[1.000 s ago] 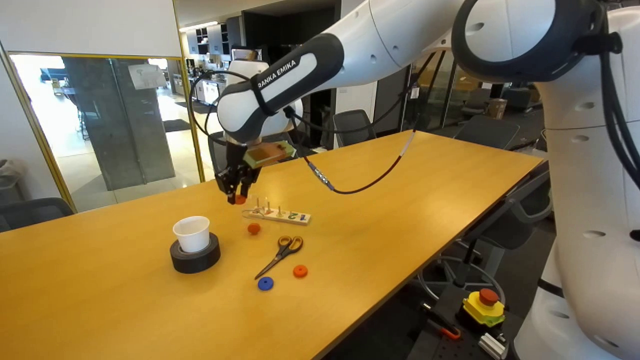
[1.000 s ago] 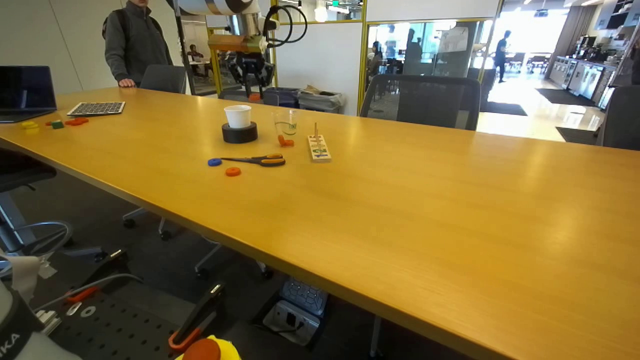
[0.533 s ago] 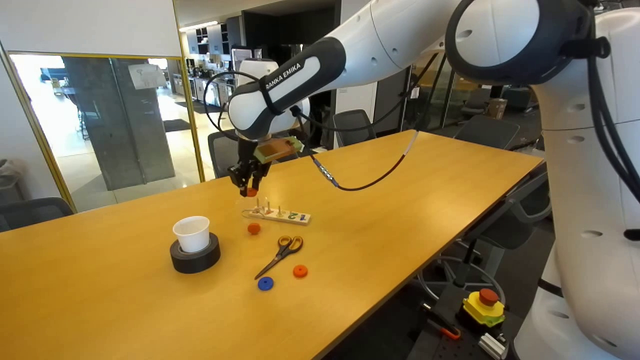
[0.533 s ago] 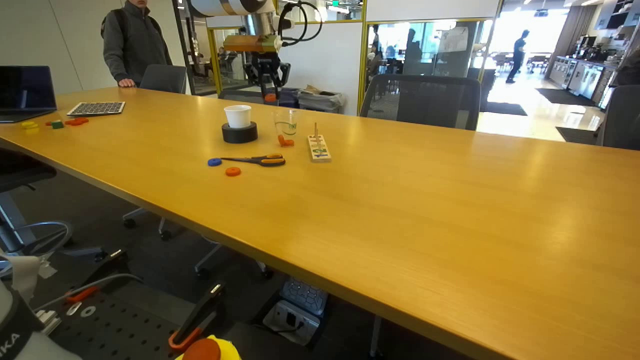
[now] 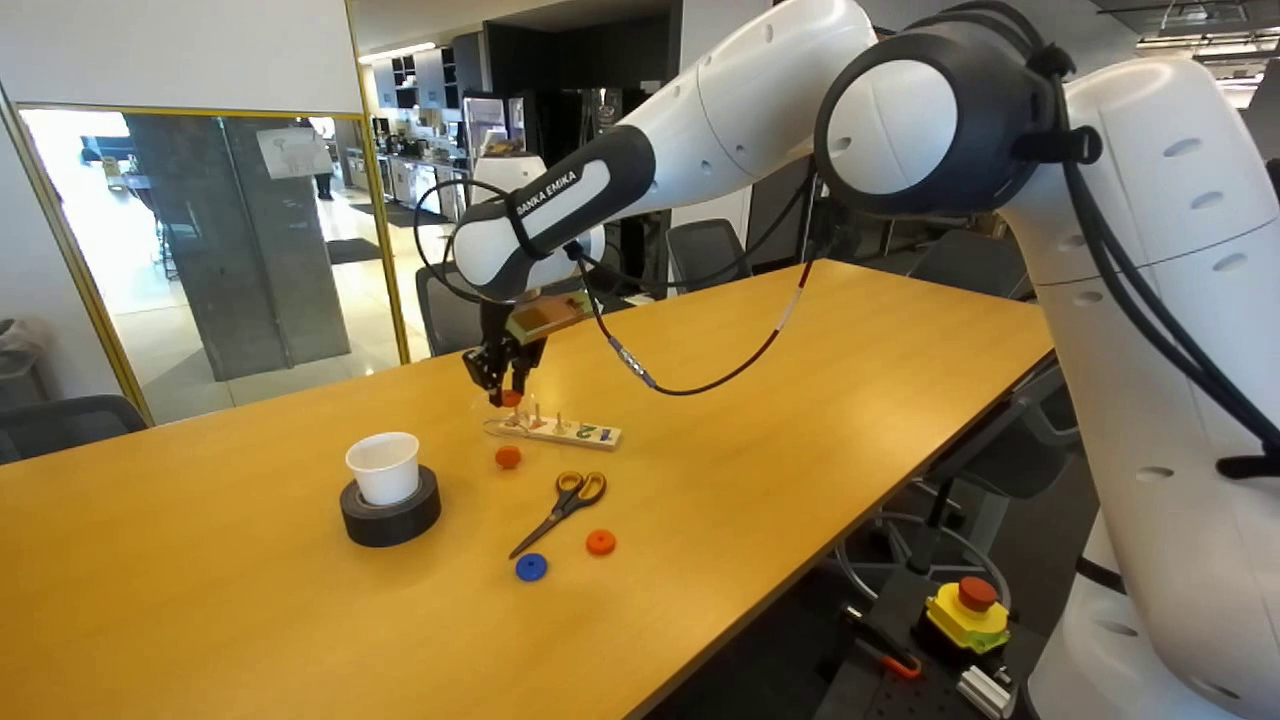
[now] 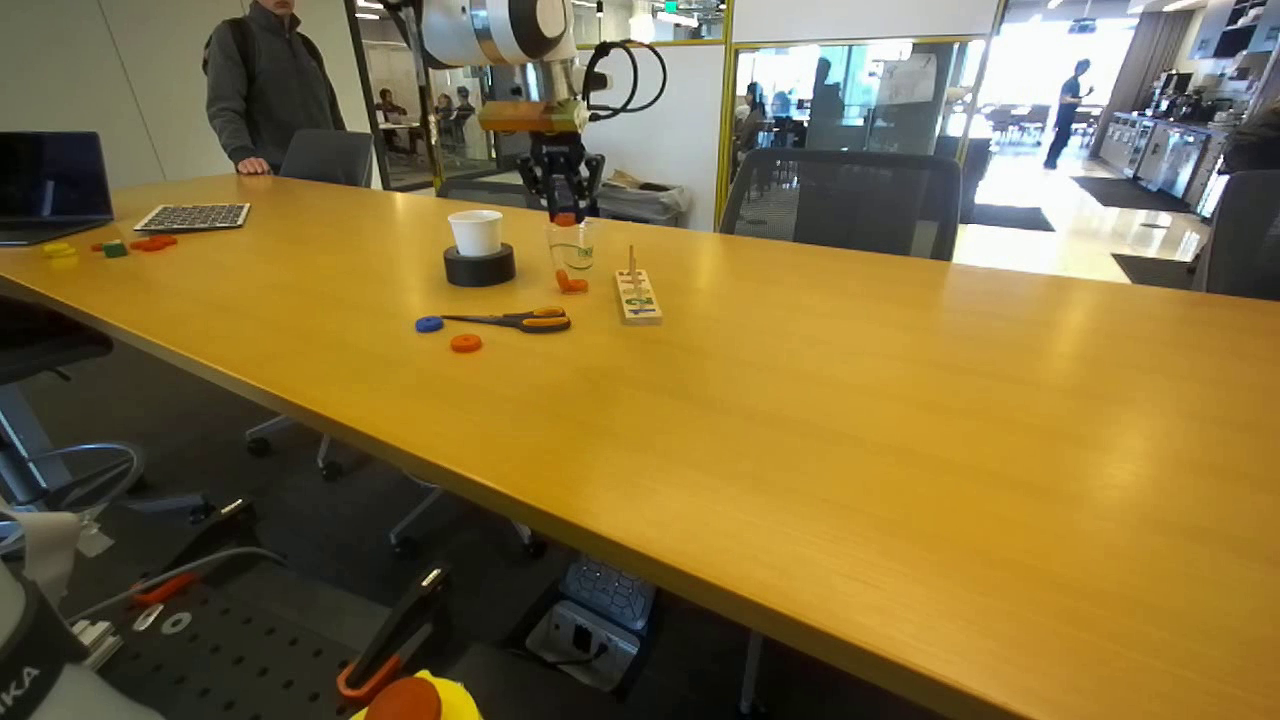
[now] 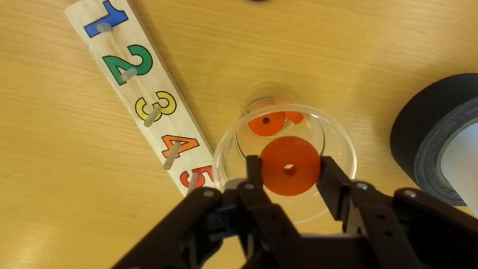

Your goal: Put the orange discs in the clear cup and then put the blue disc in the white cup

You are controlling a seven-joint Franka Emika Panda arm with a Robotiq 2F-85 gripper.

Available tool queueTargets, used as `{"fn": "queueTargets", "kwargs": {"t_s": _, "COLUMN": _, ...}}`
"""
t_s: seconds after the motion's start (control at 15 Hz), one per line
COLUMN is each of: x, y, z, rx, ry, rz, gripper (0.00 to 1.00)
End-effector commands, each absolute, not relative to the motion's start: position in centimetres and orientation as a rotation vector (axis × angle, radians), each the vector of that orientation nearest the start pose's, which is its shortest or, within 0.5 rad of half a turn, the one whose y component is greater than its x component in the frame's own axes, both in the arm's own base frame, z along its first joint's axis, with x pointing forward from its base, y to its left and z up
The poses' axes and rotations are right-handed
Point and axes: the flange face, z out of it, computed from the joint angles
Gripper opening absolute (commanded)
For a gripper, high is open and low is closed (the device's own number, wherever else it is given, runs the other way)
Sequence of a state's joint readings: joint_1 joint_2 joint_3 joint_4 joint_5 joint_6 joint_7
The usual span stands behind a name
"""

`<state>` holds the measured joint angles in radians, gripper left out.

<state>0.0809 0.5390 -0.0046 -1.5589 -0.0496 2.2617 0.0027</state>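
My gripper (image 7: 290, 168) is shut on an orange disc (image 7: 278, 183), gripped by its edges. It holds the disc above the clear cup (image 7: 354, 160), which stands upright. Through the cup, an orange disc (image 7: 266, 125) and part of another orange piece (image 7: 295, 117) show low down. The gripper is over the cup in both exterior views (image 5: 507, 392) (image 6: 572, 212). Another orange disc (image 5: 601, 542) lies flat on the table near the scissors. The blue disc (image 5: 531, 567) lies by the scissor tips. The white cup (image 6: 476, 232) stands on a black tape roll (image 6: 480, 270), beside the clear cup.
A wooden numbered peg board (image 7: 149, 101) with upright pegs lies close beside the clear cup. Scissors with orange handles (image 5: 560, 512) lie on the table. A laptop (image 6: 50, 185), a patterned board (image 6: 192, 217) and small coloured pieces (image 6: 116, 248) lie farther along. A person (image 6: 275, 90) stands at the table.
My gripper has moved across to the clear cup with the orange disc in it, and has come down in the last half second. The things on the table have not moved.
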Motion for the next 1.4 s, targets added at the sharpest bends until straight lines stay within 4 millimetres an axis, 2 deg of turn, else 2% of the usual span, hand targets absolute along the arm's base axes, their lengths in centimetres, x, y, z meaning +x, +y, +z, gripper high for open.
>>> {"fn": "queueTargets", "kwargs": {"t_s": 0.0, "x": 72.4, "y": 5.2, "z": 35.4, "rx": -3.183, "ry": -0.116, "rz": -0.255, "gripper": 0.21}}
{"fn": "queueTargets", "kwargs": {"t_s": 0.07, "x": 72.5, "y": 5.2, "z": 35.4, "rx": -3.180, "ry": -0.106, "rz": -0.237, "gripper": 0.67}}
{"fn": "queueTargets", "kwargs": {"t_s": 0.13, "x": 72.4, "y": 5.2, "z": 35.5, "rx": -3.176, "ry": -0.101, "rz": -0.230, "gripper": 0.68}}
{"fn": "queueTargets", "kwargs": {"t_s": 0.27, "x": 71.8, "y": 5.3, "z": 36.0, "rx": -3.187, "ry": -0.089, "rz": -0.224, "gripper": 0.81}}
{"fn": "queueTargets", "kwargs": {"t_s": 0.4, "x": 70.4, "y": 5.4, "z": 37.4, "rx": -3.190, "ry": -0.090, "rz": -0.239, "gripper": 0.97}}
{"fn": "queueTargets", "kwargs": {"t_s": 0.47, "x": 69.7, "y": 5.4, "z": 38.1, "rx": -3.194, "ry": -0.089, "rz": -0.252, "gripper": 1.00}}
{"fn": "queueTargets", "kwargs": {"t_s": 0.6, "x": 67.5, "y": 5.6, "z": 39.6, "rx": -3.210, "ry": -0.082, "rz": -0.263, "gripper": 1.00}}
{"fn": "queueTargets", "kwargs": {"t_s": 0.8, "x": 63.0, "y": 6.0, "z": 41.1, "rx": -3.222, "ry": -0.050, "rz": -0.210, "gripper": 1.00}}
{"fn": "queueTargets", "kwargs": {"t_s": 0.93, "x": 59.7, "y": 6.5, "z": 41.3, "rx": -3.218, "ry": -0.048, "rz": -0.138, "gripper": 1.00}}
{"fn": "queueTargets", "kwargs": {"t_s": 1.13, "x": 54.9, "y": 7.5, "z": 40.3, "rx": -3.202, "ry": -0.085, "rz": -0.077, "gripper": 1.00}}
{"fn": "queueTargets", "kwargs": {"t_s": 1.33, "x": 51.7, "y": 8.2, "z": 38.0, "rx": -3.194, "ry": -0.051, "rz": -0.049, "gripper": 1.00}}
